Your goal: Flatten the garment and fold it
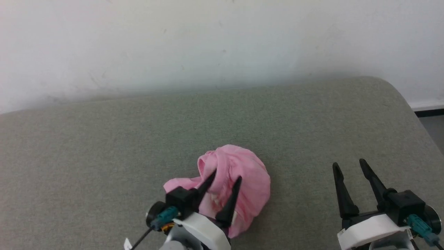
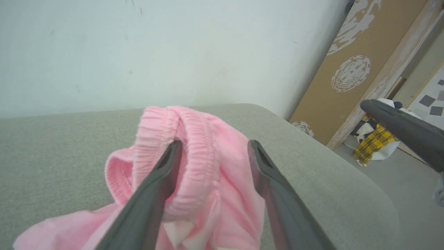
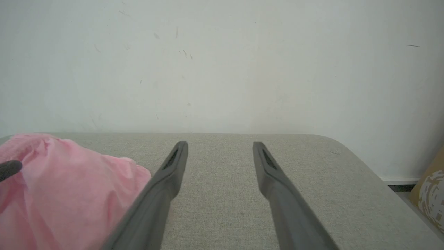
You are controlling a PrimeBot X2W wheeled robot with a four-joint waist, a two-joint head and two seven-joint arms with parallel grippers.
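Has the garment (image 1: 249, 173) bunched in a pink lump near the front edge of the grey pad (image 1: 104, 139), about halfway along that edge. Not flat yet, and not folded at all.

Has the left gripper (image 1: 226, 176) at the front of the lump, with its fingers spread wide and not pinching. Puts one finger (image 2: 163, 166) right against the stretchy waistband (image 2: 197, 139) and the other on the far side of it, with pink cloth in between. Probably has just let go of the cloth and is drawing away, since the fingers are open and the cloth still stands up between them.

Holds the right gripper (image 1: 348, 164) over bare pad nearer the right edge, well apart from the lump. Fingers spread there too, with nothing in them. Probably stands ready to take another side, because pulling soft cloth flat needs two grips.
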